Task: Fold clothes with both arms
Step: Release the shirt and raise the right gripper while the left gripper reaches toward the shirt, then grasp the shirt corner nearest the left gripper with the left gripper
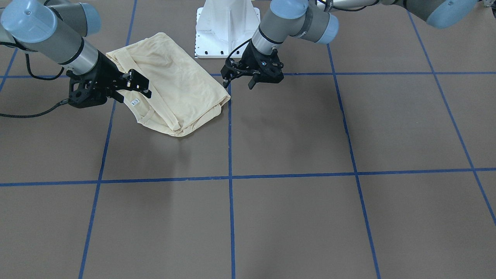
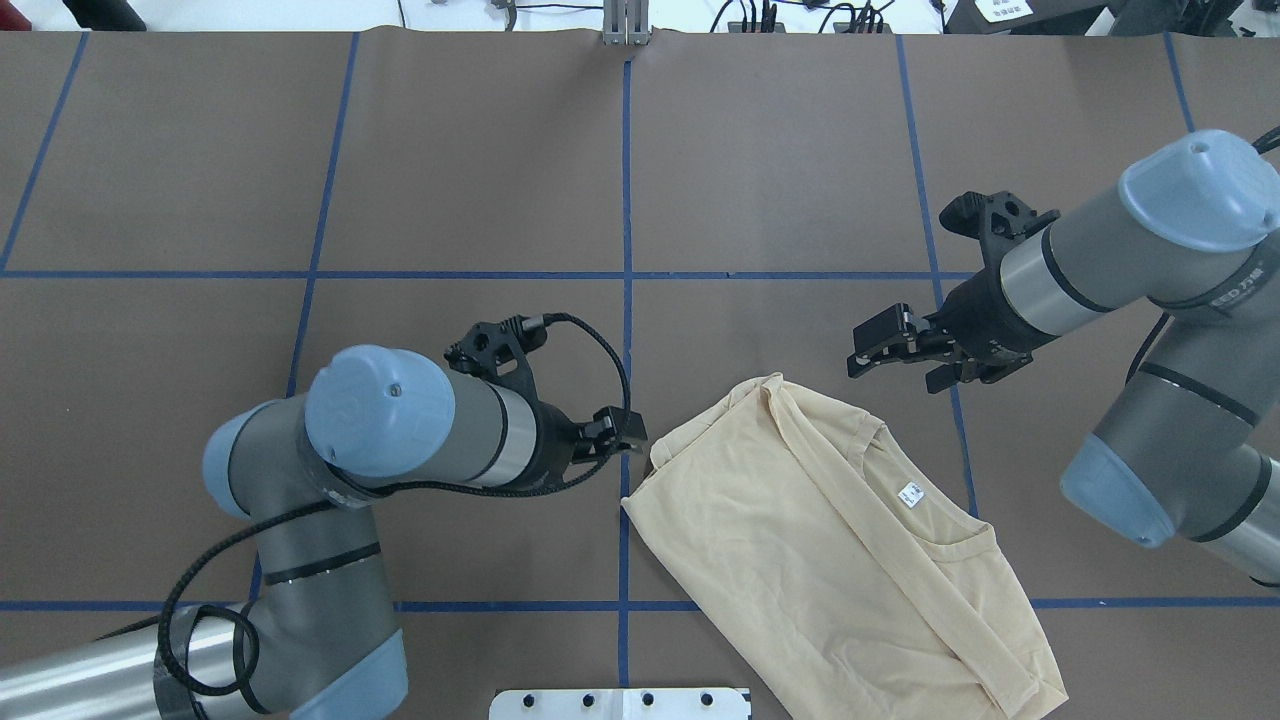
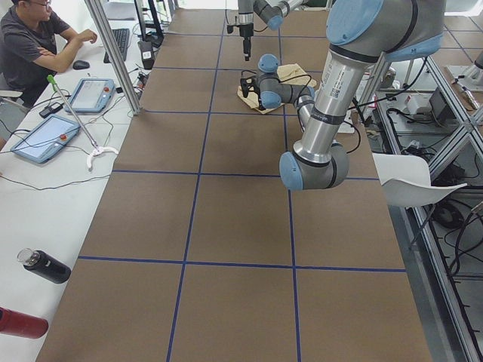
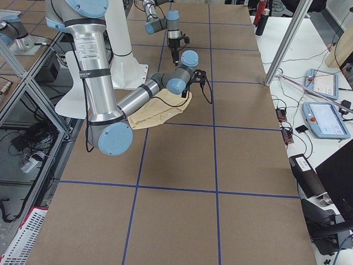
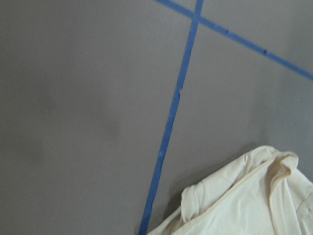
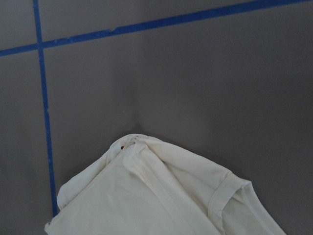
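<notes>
A: Table point(image 1: 310, 193) check: shirt point(image 2: 820, 540) is lying flat on it, bunched into a rough slanted rectangle. It's sitting close to the base point(image 1: 226, 27), mostly on the robot's right half. Print isn't showing.
B: Step?
A: My guess is between folds. Nothing is being held. Edges are looking lumpy and the neckline is facing up, so I'm judging it partly folded, not finished.
B: Arms?
A: Left arm point(image 2: 400, 440) is reaching low toward the shirt's corner by the centre line. Right arm point(image 2: 1100, 260) is angling in toward the corner farthest from the base. Both are off the cloth.
B: Jaws?
A: Left gripper point(image 2: 625, 440) is sitting just beside its corner, jaws parted, empty. Right gripper point(image 2: 885, 345) is hovering near its corner, jaws parted too, empty.
B: Next?
A: Probably each one dropping onto a corner, pinching the whole layer stack, then lifting together and carrying over evenly so nothing is dragging.
B: Anything else?
A: Label point(image 2: 910, 493) is showing white at the neckline.
</notes>
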Robot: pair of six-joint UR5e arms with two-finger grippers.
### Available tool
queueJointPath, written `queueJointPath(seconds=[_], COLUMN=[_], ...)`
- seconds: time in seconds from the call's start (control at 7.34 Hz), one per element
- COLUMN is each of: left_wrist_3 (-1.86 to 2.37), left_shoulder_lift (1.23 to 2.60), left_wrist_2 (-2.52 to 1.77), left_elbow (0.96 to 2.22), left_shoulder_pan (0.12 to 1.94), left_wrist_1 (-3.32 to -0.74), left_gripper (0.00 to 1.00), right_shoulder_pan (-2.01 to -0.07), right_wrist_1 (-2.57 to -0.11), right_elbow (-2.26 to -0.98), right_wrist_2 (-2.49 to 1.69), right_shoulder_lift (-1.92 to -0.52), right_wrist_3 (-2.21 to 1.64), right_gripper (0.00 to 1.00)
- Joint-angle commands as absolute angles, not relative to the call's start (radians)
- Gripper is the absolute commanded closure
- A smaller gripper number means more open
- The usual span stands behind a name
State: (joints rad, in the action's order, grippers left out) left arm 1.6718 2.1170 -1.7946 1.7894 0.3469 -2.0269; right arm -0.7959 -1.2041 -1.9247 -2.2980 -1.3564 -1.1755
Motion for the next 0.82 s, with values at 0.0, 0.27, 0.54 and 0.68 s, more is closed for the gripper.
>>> queueJointPath(seconds=[0.0, 0.27, 0.54, 0.68], left_wrist_3=[1.678, 1.674, 1.669, 1.670], left_shoulder_lift=[2.120, 2.158, 2.180, 2.190], left_wrist_2=[-1.769, -1.766, -1.766, -1.766], left_elbow=[1.715, 1.637, 1.625, 1.617], left_shoulder_pan=[0.296, 0.296, 0.293, 0.293], left_wrist_1=[-2.094, -2.135, -2.135, -2.135], left_gripper=[0.05, 0.08, 0.12, 0.16], right_shoulder_pan=[-0.825, -0.827, -0.828, -0.830], right_wrist_1=[-1.204, -1.206, -1.206, -1.204], right_elbow=[-1.898, -1.887, -1.887, -1.885], right_wrist_2=[-2.292, -2.293, -2.293, -2.293], right_shoulder_lift=[-1.327, -1.306, -1.307, -1.310], right_wrist_3=[-1.123, -1.126, -1.126, -1.126], right_gripper=[0.00, 0.00, 0.00, 0.00])
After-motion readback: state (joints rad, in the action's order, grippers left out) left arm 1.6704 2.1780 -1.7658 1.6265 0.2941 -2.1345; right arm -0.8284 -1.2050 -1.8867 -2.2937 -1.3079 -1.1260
